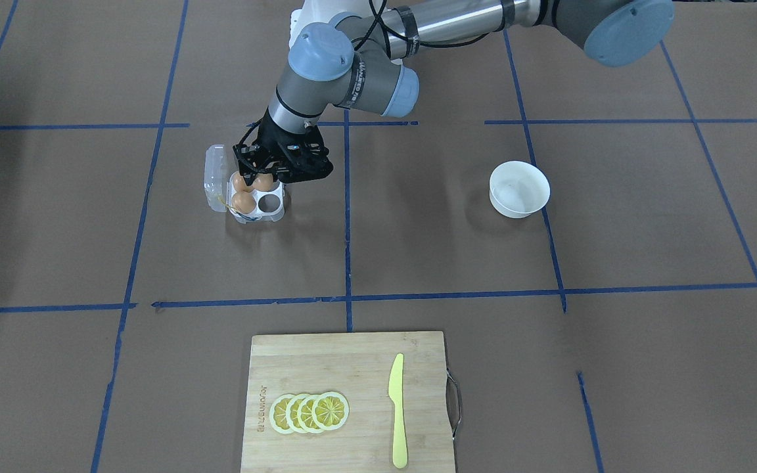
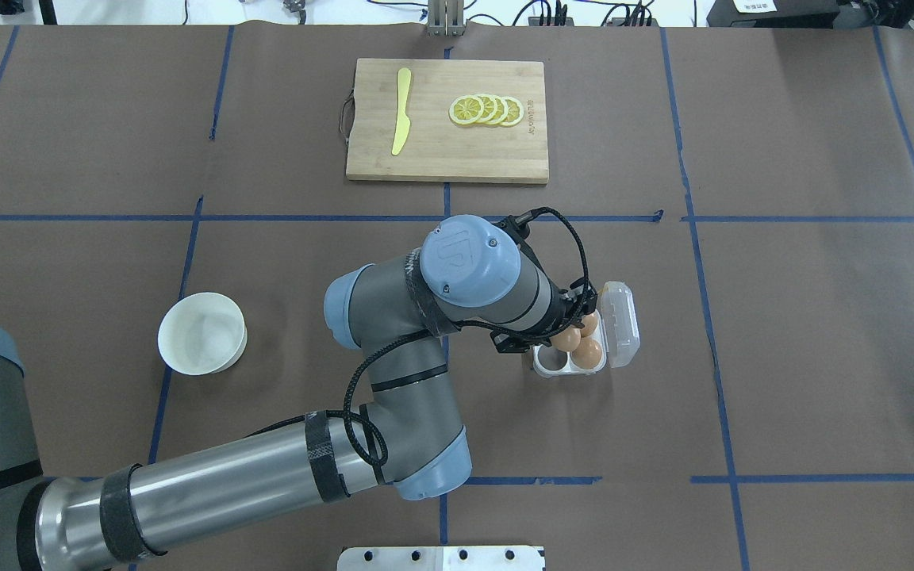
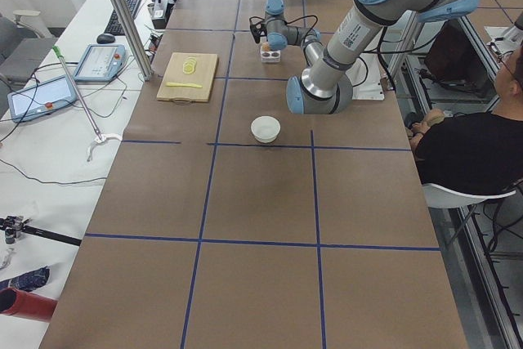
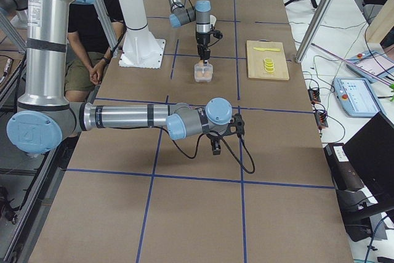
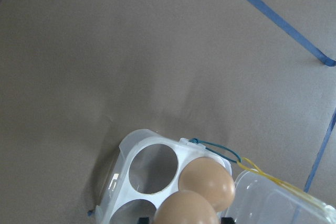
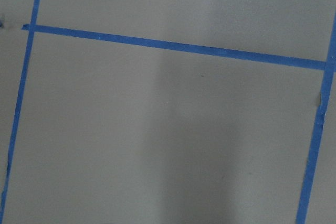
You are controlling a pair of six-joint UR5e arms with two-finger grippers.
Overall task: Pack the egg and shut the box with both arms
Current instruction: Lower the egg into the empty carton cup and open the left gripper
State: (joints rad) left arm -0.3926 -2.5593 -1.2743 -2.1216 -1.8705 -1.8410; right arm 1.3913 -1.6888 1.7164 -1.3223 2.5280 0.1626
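The egg (image 5: 186,208) is gripped by the left hand (image 1: 265,172), closed on it, just over the box (image 5: 122,167), beside two seated eggs (image 5: 207,182). It is best lowered straight and released only once seated. The edge of the open lid (image 5: 273,203) is to be avoided; bare worktop (image 1: 418,230) is left toward the bowl (image 1: 516,207). Of the right hand (image 4: 215,146), the opening cannot be told.

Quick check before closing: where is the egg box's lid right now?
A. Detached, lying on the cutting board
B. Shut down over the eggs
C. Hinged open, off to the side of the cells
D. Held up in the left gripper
C: the clear lid is swung open beside the box, which leaves the eggs uncovered in the overhead view.
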